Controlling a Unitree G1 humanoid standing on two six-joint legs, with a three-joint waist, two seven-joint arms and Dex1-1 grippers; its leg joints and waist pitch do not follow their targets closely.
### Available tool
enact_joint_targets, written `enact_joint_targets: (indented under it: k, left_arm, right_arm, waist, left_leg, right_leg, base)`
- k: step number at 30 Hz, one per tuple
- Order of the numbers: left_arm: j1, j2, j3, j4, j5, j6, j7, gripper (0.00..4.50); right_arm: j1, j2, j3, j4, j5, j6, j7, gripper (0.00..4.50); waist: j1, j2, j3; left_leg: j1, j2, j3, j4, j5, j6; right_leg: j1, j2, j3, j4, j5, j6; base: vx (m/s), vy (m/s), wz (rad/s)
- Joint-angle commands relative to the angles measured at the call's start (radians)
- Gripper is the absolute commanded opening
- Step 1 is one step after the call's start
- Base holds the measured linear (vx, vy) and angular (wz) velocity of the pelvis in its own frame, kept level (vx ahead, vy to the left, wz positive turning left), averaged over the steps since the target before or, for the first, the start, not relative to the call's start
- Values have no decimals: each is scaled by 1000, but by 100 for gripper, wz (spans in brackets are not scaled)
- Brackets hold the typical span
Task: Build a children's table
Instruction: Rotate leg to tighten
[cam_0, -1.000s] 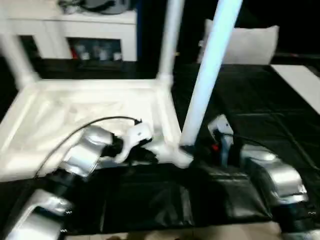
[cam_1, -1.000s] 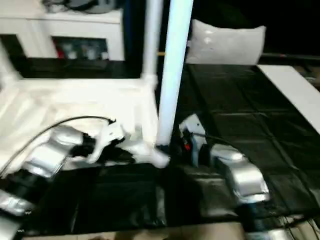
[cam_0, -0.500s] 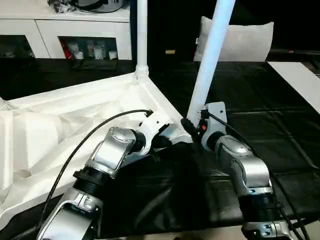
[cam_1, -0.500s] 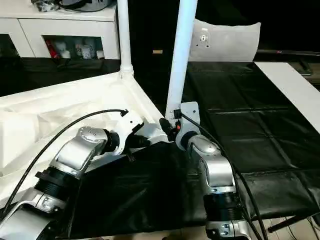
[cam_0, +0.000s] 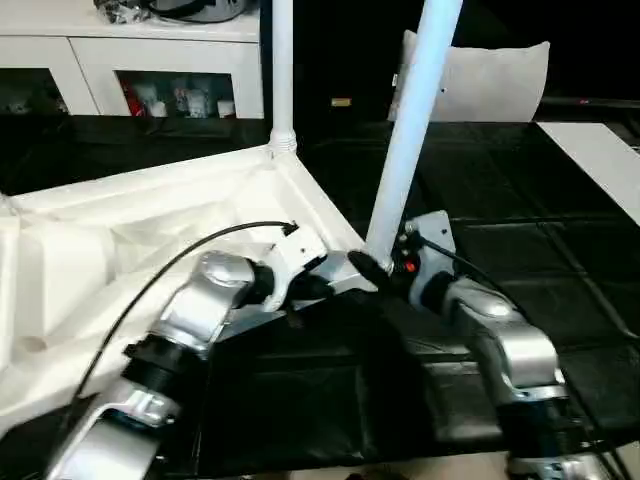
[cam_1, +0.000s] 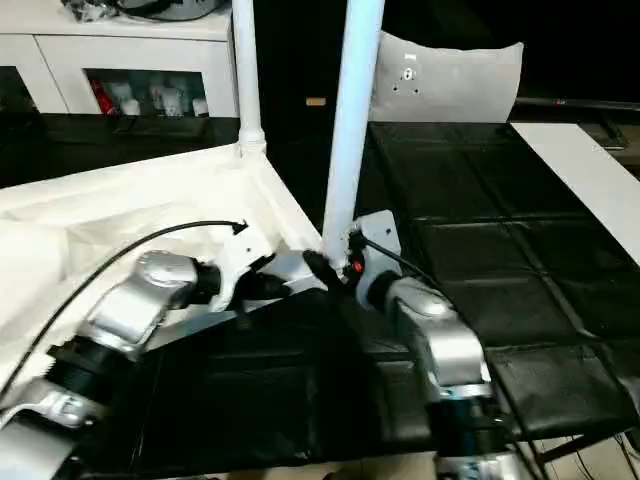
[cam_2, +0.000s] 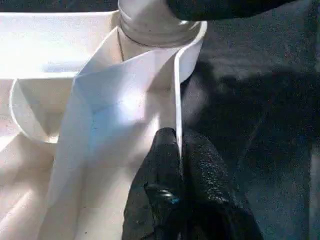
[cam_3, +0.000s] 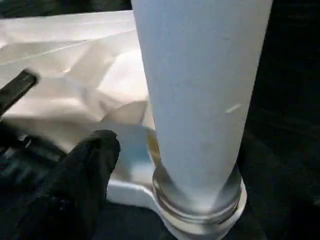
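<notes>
The tabletop (cam_0: 120, 240) lies upside down on the black work surface (cam_0: 520, 250), occupying the left half of the scene, its raised rim facing up. Two legs stand in its corner sockets: one upright at the far corner (cam_0: 283, 70), and one at the near right corner (cam_0: 410, 130), leaning slightly to the right as it rises out of frame. The left arm reaches in from the near left, forearm angled up and to the right, wrist bent toward that near right corner. The left gripper (cam_2: 179, 165) has its two black fingers pressed together on the thin rim wall of the tabletop, one finger on each side of the wall, just short of the corner socket (cam_2: 160, 30). The right arm comes in from the near right, forearm angled up and to the left, wrist turned inward toward the base of the leaning leg. The right gripper (cam_0: 385, 270) sits at the foot of that leg; in the right wrist view one black finger (cam_3: 82, 175) is beside the leg's base and apart from it, so the fingers are spread and not clamping the leg. A grey-white pillow (cam_0: 490, 80) rests at the far right, and a flat white board (cam_0: 600, 160) lies along the right edge.
</notes>
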Motion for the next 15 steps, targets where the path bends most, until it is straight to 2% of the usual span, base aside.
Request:
enact_joint_targets:
  k: [1, 5, 6, 10, 13, 15]
  left_arm:
    - [-9, 25, -16, -42, -43, -108, -116, 0]
    - [3, 79, -43, -50, -60, -166, -236, 0]
    - [3, 98, -55, -48, -58, -190, -270, 0]
    - [0, 148, -84, -33, -56, -250, -346, 0]
    - [1, 174, -96, -27, -62, -300, -412, 0]
    - [3, 184, -102, -29, -62, -314, -439, 0]
  right_arm:
    - [15, -62, 25, -12, 22, -21, 124, 430]
    - [24, -168, 60, -16, 28, -66, 276, 446]
    - [24, -200, 68, -14, 27, -86, 317, 446]
    - [16, -276, 81, -12, 58, -113, 450, 446]
    - [6, -319, 97, -7, 98, -108, 564, 446]
    - [1, -331, 105, -6, 118, -99, 616, 430]
  waist:
    - [8, 7, -69]
    - [25, 7, -68]
    - [27, 2, -68]
    - [43, 6, -66]
    - [46, 2, -67]
    - [47, 2, -68]
  left_leg:
    - [18, 49, -15, -65, -186, 33]
    - [22, 51, -12, -64, -183, 37]
    - [21, 51, -12, -64, -187, 38]
    - [28, 56, -12, -66, -204, 35]
    - [22, 55, -13, -65, -206, 37]
    - [22, 55, -13, -65, -201, 40]
  right_leg:
    - [54, -75, 48, -77, -178, -201]
    - [48, -77, 49, -75, -182, -211]
    - [50, -78, 48, -76, -189, -210]
    - [44, -79, 48, -75, -205, -211]
    - [49, -82, 47, -74, -217, -210]
    - [50, -82, 47, -73, -211, -212]
  base:
    - [0, 0, 0]
    - [0, 0, 0]
    - [0, 0, 0]
    - [0, 0, 0]
    - [0, 0, 0]
    - [0, 0, 0]
